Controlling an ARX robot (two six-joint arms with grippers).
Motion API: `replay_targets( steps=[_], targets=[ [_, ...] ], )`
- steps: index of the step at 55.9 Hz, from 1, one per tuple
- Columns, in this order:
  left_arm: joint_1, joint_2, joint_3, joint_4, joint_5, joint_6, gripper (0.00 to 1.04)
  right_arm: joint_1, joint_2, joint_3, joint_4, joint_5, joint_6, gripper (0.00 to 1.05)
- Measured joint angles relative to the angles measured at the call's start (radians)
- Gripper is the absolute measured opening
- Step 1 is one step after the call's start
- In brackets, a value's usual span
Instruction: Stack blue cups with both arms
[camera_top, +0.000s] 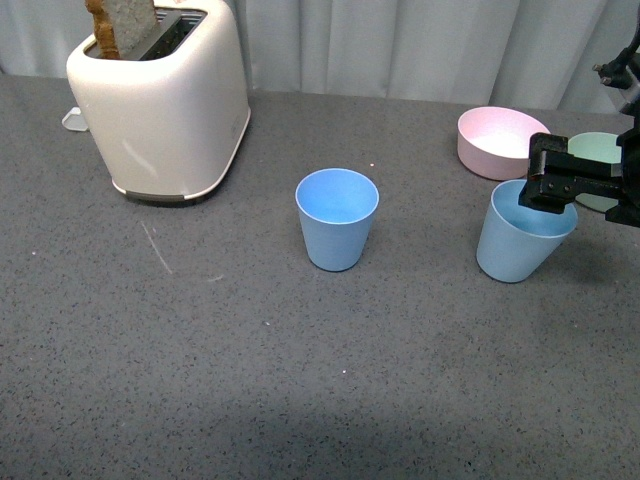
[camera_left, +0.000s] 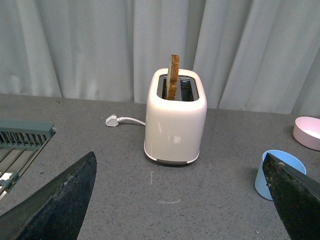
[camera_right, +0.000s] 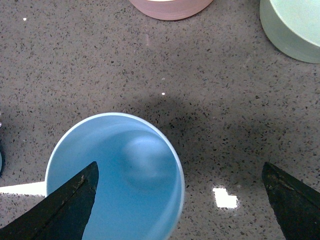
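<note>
One blue cup (camera_top: 337, 218) stands upright in the middle of the table. A second blue cup (camera_top: 522, 240) sits further right and leans a little. My right gripper (camera_top: 560, 185) hangs open over that cup's rim. In the right wrist view one finger (camera_right: 70, 205) is over the cup's (camera_right: 120, 175) mouth and the other finger (camera_right: 292, 200) is outside it, so the cup wall lies between them. My right gripper (camera_right: 180, 165) holds nothing. My left gripper (camera_left: 179, 156) is open and empty above bare table, with a blue cup (camera_left: 280, 172) beside one finger (camera_left: 295, 200). The front view does not show the left arm.
A cream toaster (camera_top: 165, 100) with a slice of toast stands at the back left, its plug (camera_left: 112, 120) lying to the left of it. A pink bowl (camera_top: 500, 140) and a green bowl (camera_top: 600, 160) sit just behind the right cup. A grey rack (camera_left: 20, 145) lies at the left.
</note>
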Motion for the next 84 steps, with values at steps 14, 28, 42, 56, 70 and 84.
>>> replay_targets(
  steps=[14, 28, 42, 56, 70, 84],
  targets=[
    [0.000, 0.000, 0.000, 0.000, 0.000, 0.000, 0.98, 0.010, 0.049, 0.063, -0.101, 0.016, 0.055, 0.56],
    [0.000, 0.000, 0.000, 0.000, 0.000, 0.000, 0.98, 0.015, 0.064, 0.073, -0.109, 0.017, 0.073, 0.11],
    [0.000, 0.000, 0.000, 0.000, 0.000, 0.000, 0.98, 0.016, 0.061, 0.093, -0.164, -0.004, 0.098, 0.01],
    [0.000, 0.000, 0.000, 0.000, 0.000, 0.000, 0.98, 0.039, -0.013, 0.116, -0.224, -0.118, 0.155, 0.01],
    [0.000, 0.000, 0.000, 0.000, 0.000, 0.000, 0.98, 0.189, -0.098, 0.205, -0.293, -0.224, 0.195, 0.01],
    [0.000, 0.000, 0.000, 0.000, 0.000, 0.000, 0.98, 0.271, -0.052, 0.228, -0.297, -0.203, 0.230, 0.01]
  ],
)
